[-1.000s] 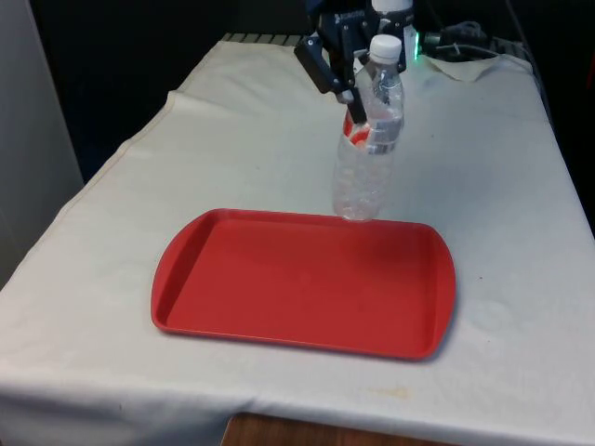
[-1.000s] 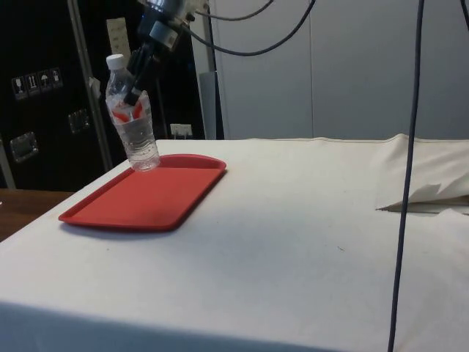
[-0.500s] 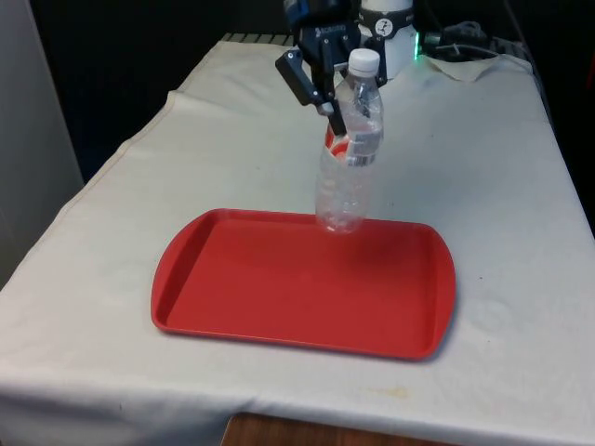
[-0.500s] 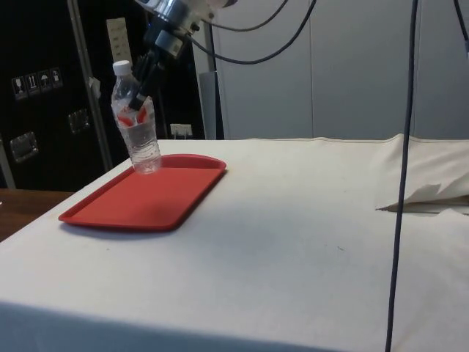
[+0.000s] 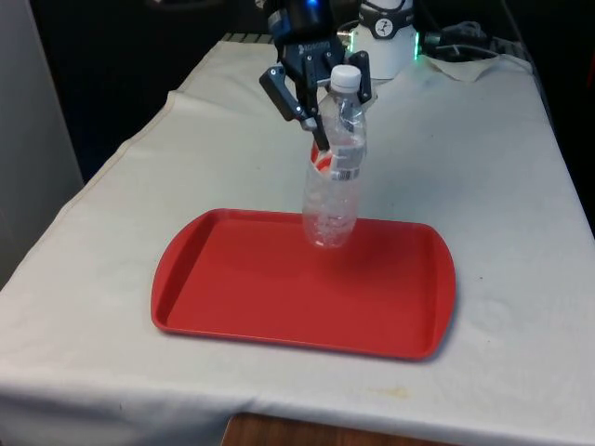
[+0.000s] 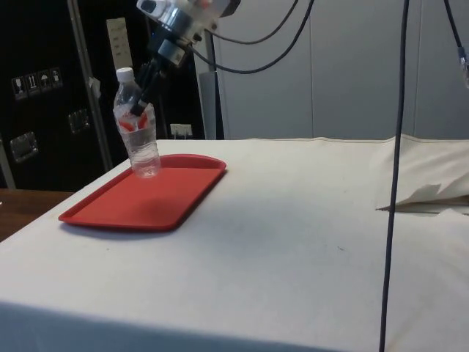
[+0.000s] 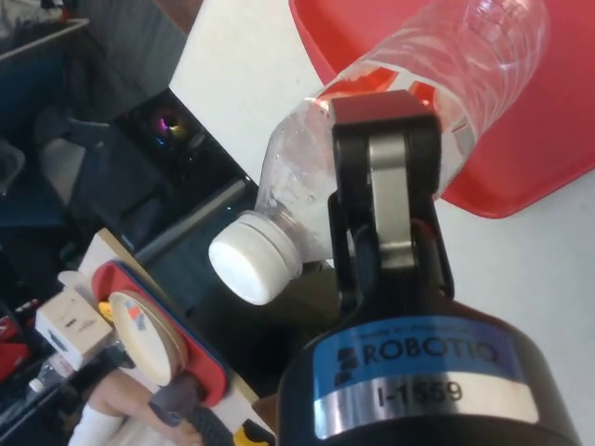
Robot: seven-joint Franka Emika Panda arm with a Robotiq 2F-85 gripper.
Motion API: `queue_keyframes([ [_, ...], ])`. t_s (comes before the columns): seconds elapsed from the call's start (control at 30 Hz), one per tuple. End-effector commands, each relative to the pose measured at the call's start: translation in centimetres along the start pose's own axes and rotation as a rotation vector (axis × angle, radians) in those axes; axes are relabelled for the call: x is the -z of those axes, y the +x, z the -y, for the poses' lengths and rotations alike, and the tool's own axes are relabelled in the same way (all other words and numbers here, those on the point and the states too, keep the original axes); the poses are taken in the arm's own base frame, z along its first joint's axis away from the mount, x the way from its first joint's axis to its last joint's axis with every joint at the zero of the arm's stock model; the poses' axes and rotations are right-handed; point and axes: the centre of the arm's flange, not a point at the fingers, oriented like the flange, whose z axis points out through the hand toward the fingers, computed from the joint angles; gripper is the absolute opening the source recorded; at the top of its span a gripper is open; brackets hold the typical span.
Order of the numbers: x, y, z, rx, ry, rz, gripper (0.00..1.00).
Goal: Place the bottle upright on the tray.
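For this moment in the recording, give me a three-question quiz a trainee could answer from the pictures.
1. True or false: the bottle lies flat on the white cloth.
2. What grips the bottle near its red label? A) a person's hand B) the gripper C) nothing
3. Fill in: the bottle's cap is ____.

Key
1. False: it is held near upright, slightly tilted, above the far part of the red tray.
2. B
3. white
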Motion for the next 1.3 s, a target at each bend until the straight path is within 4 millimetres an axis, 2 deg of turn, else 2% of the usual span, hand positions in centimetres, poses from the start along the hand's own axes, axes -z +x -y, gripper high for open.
queue_keyframes([
  [0.0, 0.0, 0.0, -0.2, -0.002, -0.005, -0.013, 0.0],
  [0.73, -1.3, -2.5, -2.1, -0.069, 0.015, -0.063, 0.0],
  [1.27, -2.4, -3.5, -3.2, -0.093, 0.03, -0.063, 0.0],
])
